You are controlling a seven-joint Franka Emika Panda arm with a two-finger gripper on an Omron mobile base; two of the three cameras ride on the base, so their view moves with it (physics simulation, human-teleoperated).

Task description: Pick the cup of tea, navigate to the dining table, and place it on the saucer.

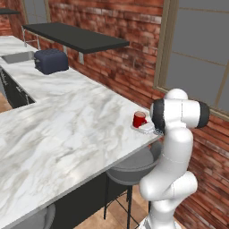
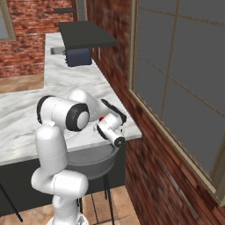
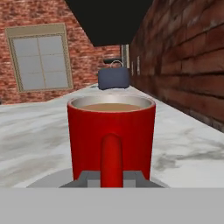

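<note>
Broadly, the marble bench (image 1: 67, 129) runs long and wide from the foreground back toward a brick wall (image 1: 120, 49), with most of its top bare to the left of the arm. Its right edge ends just short of that wall, and the near right corner juts over a grey stool (image 1: 129, 167). A large window (image 2: 184, 83) sits in the brick beside the arm. A black wall shelf (image 1: 76, 36) hangs above the far stretch of the bench, and under it stands a dark blue toaster (image 1: 51, 61) beside a sink (image 1: 18, 57).

The cup of tea (image 3: 111, 135) stands upright at that near right corner, close to the bench's edge, on the saucer (image 1: 144, 129), whose grey rim shows under it in the hand view. The cup's handle faces the hand camera and pale brown liquid fills it near the rim.

The pincer (image 3: 111, 178) sits low against the cup's base on either side of the handle; whether it clamps the cup or stands slack I cannot tell. No writing or brand marks can be read anywhere.
</note>
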